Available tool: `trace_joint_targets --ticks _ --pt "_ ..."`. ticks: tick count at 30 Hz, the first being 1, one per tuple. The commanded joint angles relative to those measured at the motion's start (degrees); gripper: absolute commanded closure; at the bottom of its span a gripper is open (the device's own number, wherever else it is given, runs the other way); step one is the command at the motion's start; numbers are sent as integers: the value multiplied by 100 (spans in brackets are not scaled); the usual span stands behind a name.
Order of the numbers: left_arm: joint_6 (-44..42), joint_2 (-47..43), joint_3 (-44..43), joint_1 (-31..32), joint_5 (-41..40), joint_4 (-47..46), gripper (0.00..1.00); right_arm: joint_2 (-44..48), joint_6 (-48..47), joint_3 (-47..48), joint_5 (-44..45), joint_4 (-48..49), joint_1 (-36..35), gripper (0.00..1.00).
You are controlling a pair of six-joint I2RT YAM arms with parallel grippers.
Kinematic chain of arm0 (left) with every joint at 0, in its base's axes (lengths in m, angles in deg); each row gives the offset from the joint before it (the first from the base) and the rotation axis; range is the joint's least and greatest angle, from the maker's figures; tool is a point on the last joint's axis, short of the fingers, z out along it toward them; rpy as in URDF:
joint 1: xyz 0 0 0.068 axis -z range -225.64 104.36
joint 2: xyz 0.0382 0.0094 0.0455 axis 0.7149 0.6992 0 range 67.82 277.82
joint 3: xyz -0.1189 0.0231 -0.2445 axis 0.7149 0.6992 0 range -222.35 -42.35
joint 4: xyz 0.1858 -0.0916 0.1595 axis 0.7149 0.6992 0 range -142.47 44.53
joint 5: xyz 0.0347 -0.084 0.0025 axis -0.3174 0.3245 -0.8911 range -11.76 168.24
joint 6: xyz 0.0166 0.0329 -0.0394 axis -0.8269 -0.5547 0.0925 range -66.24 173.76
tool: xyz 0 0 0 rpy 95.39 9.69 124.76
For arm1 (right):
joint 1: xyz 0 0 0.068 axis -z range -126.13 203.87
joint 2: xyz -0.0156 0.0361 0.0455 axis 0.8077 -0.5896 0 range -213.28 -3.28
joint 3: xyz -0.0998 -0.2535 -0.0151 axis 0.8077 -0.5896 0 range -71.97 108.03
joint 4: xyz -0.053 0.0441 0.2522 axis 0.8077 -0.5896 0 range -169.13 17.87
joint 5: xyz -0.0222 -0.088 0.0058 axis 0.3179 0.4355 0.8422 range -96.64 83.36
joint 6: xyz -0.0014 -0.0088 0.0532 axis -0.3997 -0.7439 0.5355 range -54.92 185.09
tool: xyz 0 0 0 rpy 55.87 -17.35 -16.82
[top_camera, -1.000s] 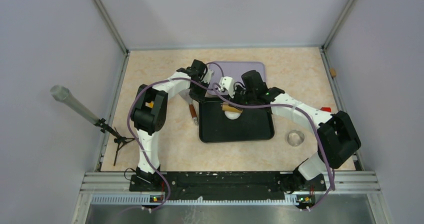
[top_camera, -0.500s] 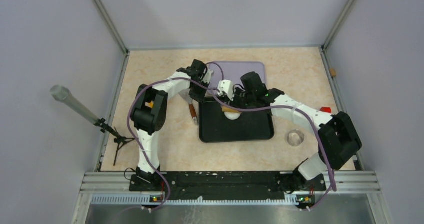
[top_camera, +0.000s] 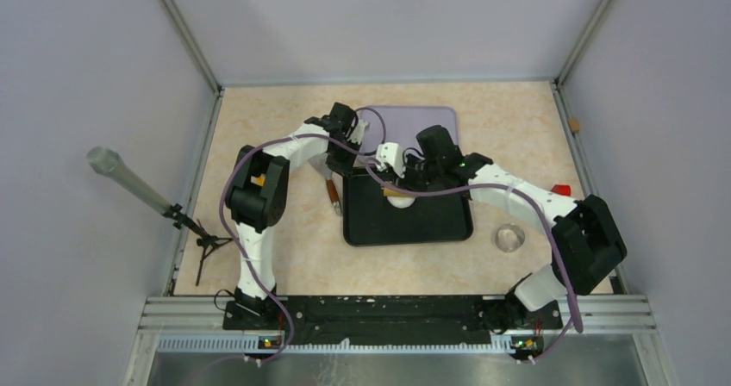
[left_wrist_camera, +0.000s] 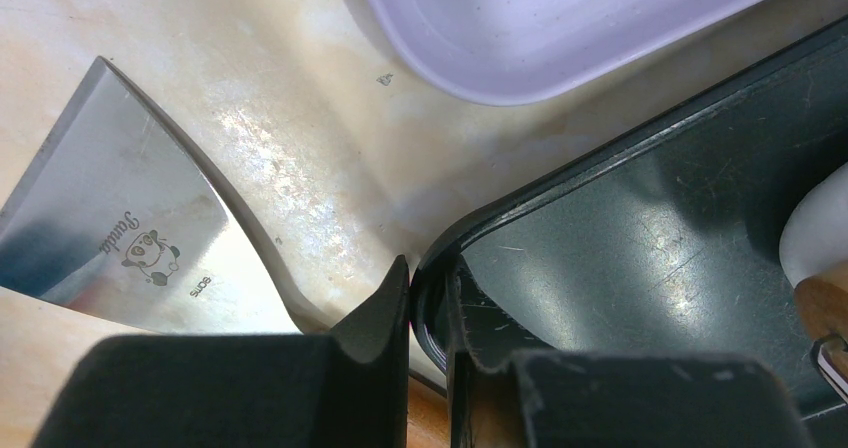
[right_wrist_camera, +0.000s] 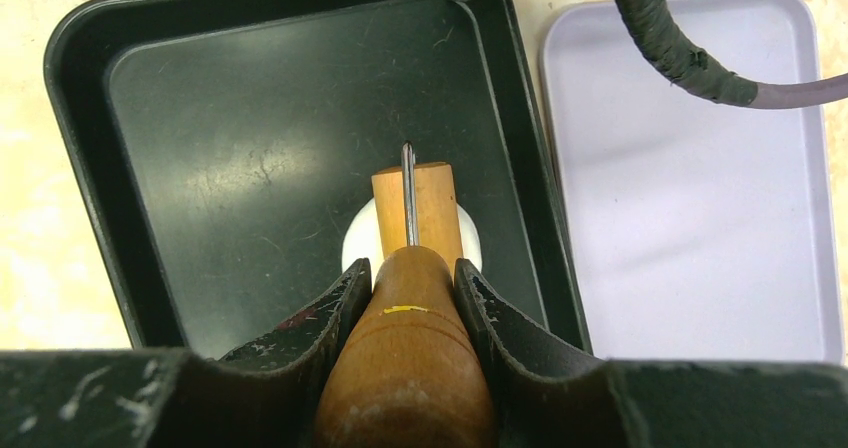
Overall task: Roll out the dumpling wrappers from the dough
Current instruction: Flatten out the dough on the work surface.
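Both claws are clenched: right claw (right_wrist_camera: 412, 273) on the rolling pin (right_wrist_camera: 410, 358), pressing the dough (right_wrist_camera: 357, 240) at the far side of the black tray (right_wrist_camera: 200, 118); left claw (left_wrist_camera: 425, 303) on its far-left rim. Lose that pinch and the tray may skid.

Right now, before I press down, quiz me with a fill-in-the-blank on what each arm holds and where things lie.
1. The right gripper has its fingers clamped on a wooden ____.
2. The white ____ lies in the black tray, under that tool.
3. The left gripper pinches the black tray's rim at its far-left ____.
4. The steel blade lies on the ____, beside the black tray.
Missing words: rolling pin; dough; corner; table.
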State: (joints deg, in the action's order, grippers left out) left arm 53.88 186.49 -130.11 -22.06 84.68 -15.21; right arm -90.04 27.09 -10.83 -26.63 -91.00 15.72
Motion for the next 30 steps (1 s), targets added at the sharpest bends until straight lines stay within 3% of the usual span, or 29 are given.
trace_joint_targets --ticks 1,30 --pt "128 263 -74 -2 -380 -245 100 -236 397 -472 -494 -2380 -175 100" --pt "129 270 -74 7 -380 -228 100 -112 366 -674 -363 -2249 -176 100"
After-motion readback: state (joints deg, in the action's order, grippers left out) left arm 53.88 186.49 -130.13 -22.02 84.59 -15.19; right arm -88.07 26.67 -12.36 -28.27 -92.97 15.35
